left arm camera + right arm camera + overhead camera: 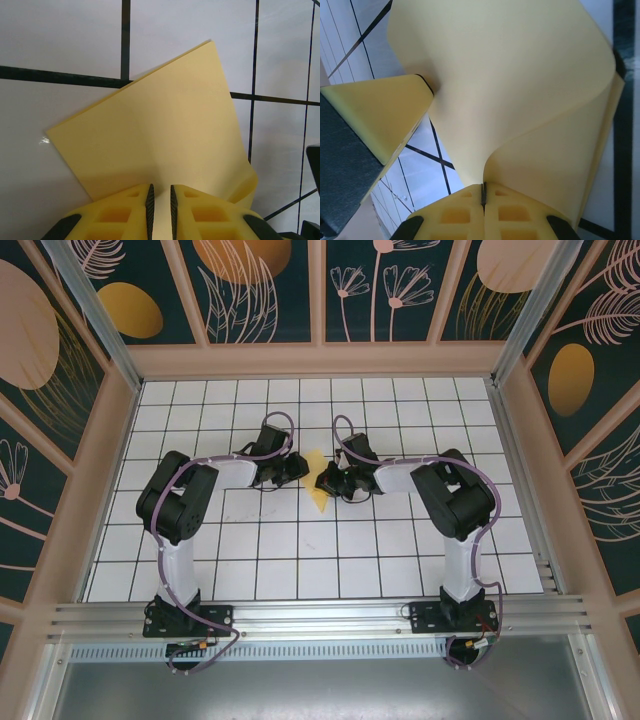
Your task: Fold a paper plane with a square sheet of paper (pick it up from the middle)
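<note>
The walls (262, 290) around me are dark panels with leaf and flower drawings; they stand well beyond both of my grippers. Below my grippers lies the white table (260, 560), ruled with black grid lines.

My left arm (185, 502) and my right arm (455, 502) both bend inward, so that my two wrists nearly meet over the middle of the table.

The sheet of paper (318, 492) is pale yellow and sits between my two grippers. Its pointed end sticks out toward my bases.

From my left wrist, the sheet (160, 135) spreads out flat ahead of my fingers. One corner points away from them, and the edge to the right of my fingers curls upward. From my right wrist, the sheet (520, 75) rises straight out of my fingertips. It bows over in a tall curve ahead of them and doubles back on the right.

My right gripper (483, 192) has its jaws pressed together on the near edge of the sheet, pinching it.

My left gripper (161, 205) has its jaws a thin slit apart, with pale yellow showing in the gap. The sheet's near edge runs in under my fingers. I cannot tell whether they grip the sheet or only sit over it. Seen from my right wrist, one left finger (380, 115) touches the sheet's curve with its tip, up and to the left of my right fingertips.
</note>
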Tool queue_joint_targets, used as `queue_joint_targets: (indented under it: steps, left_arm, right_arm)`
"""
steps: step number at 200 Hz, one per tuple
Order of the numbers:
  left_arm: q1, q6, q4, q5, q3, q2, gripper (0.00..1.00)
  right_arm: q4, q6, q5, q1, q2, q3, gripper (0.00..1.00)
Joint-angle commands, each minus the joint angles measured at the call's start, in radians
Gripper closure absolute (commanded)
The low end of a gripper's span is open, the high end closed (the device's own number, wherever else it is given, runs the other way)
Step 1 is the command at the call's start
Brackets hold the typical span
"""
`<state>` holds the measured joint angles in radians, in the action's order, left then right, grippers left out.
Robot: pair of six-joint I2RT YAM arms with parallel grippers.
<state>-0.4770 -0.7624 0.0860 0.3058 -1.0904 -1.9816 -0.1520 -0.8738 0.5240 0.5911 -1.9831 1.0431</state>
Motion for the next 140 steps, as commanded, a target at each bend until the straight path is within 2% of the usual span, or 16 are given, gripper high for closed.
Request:
queue_joint_targets:
  steps: [1,75,113,140]
  left_arm:
    - [-0.002,0.015,-0.037,0.016,-0.005,-0.030,0.79]
    - [-0.002,0.010,-0.038,0.009,-0.008,-0.011,0.79]
    - [0.004,-0.011,-0.048,-0.034,-0.009,0.037,0.78]
    - [0.023,-0.047,-0.027,-0.062,0.023,0.106,0.77]
  right_arm:
    - [0.028,0.016,-0.023,0.004,-0.029,0.021,0.99]
    - [0.066,0.010,-0.053,0.004,-0.037,0.020,0.95]
    - [0.072,0.005,-0.055,0.005,-0.037,0.010,0.78]
    - [0.064,0.004,-0.049,0.005,-0.035,0.002,0.72]
